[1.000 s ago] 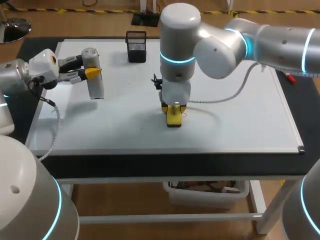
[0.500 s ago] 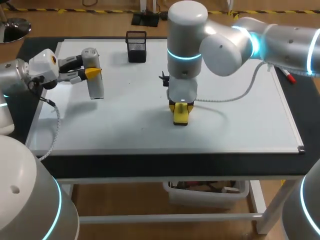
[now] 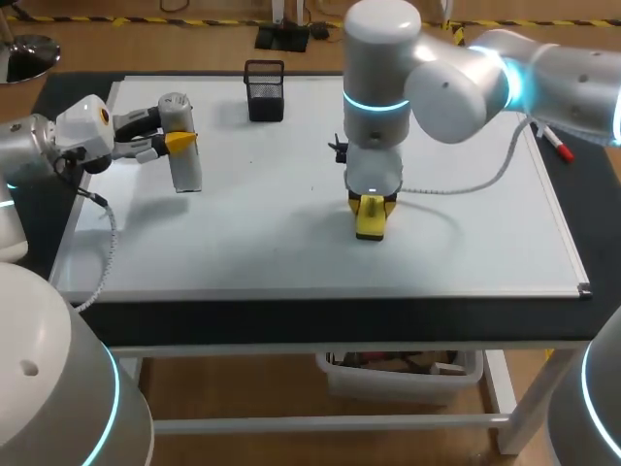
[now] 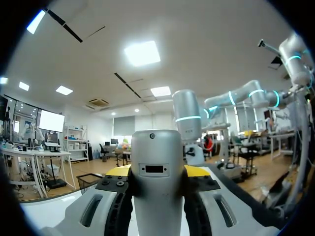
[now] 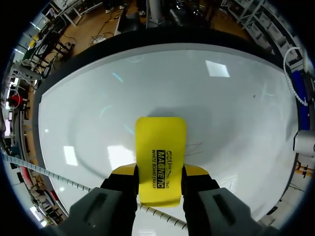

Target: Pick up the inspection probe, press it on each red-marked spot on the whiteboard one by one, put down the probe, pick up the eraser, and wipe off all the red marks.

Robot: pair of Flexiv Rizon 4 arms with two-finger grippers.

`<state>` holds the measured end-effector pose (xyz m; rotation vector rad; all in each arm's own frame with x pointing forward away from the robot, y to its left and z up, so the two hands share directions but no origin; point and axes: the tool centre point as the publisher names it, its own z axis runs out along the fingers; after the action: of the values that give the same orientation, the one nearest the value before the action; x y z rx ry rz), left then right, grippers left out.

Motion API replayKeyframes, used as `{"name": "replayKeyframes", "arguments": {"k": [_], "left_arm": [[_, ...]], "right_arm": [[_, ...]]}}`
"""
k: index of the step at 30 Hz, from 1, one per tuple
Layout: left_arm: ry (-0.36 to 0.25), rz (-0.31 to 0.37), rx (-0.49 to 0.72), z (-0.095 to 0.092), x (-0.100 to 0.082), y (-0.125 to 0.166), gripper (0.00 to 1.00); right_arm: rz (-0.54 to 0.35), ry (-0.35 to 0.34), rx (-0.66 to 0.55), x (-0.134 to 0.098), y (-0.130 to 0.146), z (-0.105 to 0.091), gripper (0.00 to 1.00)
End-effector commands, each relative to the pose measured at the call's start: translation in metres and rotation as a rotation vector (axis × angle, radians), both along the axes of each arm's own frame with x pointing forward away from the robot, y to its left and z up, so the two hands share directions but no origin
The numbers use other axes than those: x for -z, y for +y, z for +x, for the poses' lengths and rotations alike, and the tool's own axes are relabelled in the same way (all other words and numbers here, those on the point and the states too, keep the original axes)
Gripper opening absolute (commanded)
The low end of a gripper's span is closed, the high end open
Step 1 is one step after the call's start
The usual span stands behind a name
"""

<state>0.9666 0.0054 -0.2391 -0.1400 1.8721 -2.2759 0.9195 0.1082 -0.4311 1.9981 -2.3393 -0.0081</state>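
Fingers of left gripper (image 4: pixel 157 170): both yellow-tipped fingers (image 4: pixel 118 171) press on the inspection probe (image 4: pixel 157 147) from two sides, in a narrow, firm hold (the probe is not set down).
Probe: a grey cylinder, upright between those fingers, its top rising past the fingertips. I cannot tell whether its lower end touches the whiteboard (image 3: pixel 243 243).
Pen holder (image 3: pixel 264 90): a black mesh cup ahead of the left fingers and off to one side, well apart from both grippers.
Fingers of right gripper (image 5: pixel 160 169): these fingers (image 5: pixel 123 170) grip the long sides of the yellow eraser (image 5: pixel 160 142), and most of it juts out ahead of the fingertips.
Eraser: seems to lie flat against the board near its middle, straight under the right wrist.
Faint trace (image 5: pixel 193 146): a thin scribble just beside the eraser, a little ahead of one fingertip. It is too pale to call red with confidence.
Cable (image 3: pixel 466 180): a white loop trailing over the board behind the right fingers.
Red marker (image 3: pixel 555 146): lies off the board, far from the right fingers.
Step in hand: wiping, as I judge it.
Doing it well: keep the eraser's face flat with even downward pressure. Sweep sideways over the trace in overlapping passes (a tilted edge would skip). Keep the grip square so the eraser cannot twist between the fingers. Keep the cable clear of the stroke.
Left arm: best kept parked well apart from the wiping path.
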Motion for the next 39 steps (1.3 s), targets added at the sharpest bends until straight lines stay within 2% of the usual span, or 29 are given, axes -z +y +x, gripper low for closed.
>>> {"name": "replayKeyframes", "arguments": {"k": [1,6,9,12,32,39], "left_arm": [[-0.003,0.000,-0.003,-0.001,-0.001,0.000,0.00],[-0.003,0.000,-0.003,-0.001,-0.001,0.000,0.00],[-0.003,0.000,-0.003,-0.001,-0.001,0.000,0.00],[-0.003,0.000,-0.003,-0.001,-0.001,0.000,0.00],[-0.003,0.000,-0.003,-0.001,-0.001,0.000,0.00],[-0.003,0.000,-0.003,-0.001,-0.001,0.000,0.00]], "right_arm": [[0.000,-0.008,-0.001,0.002,-0.006,0.002,0.00],[0.010,0.010,-0.016,-0.011,-0.008,0.011,0.00],[0.025,0.042,-0.009,-0.022,-0.014,0.024,0.00],[0.006,0.031,-0.009,-0.038,-0.020,0.039,0.00],[0.015,0.036,-0.012,-0.038,-0.019,0.037,0.00],[0.036,0.000,-0.054,-0.043,-0.020,0.079,0.00]]}}
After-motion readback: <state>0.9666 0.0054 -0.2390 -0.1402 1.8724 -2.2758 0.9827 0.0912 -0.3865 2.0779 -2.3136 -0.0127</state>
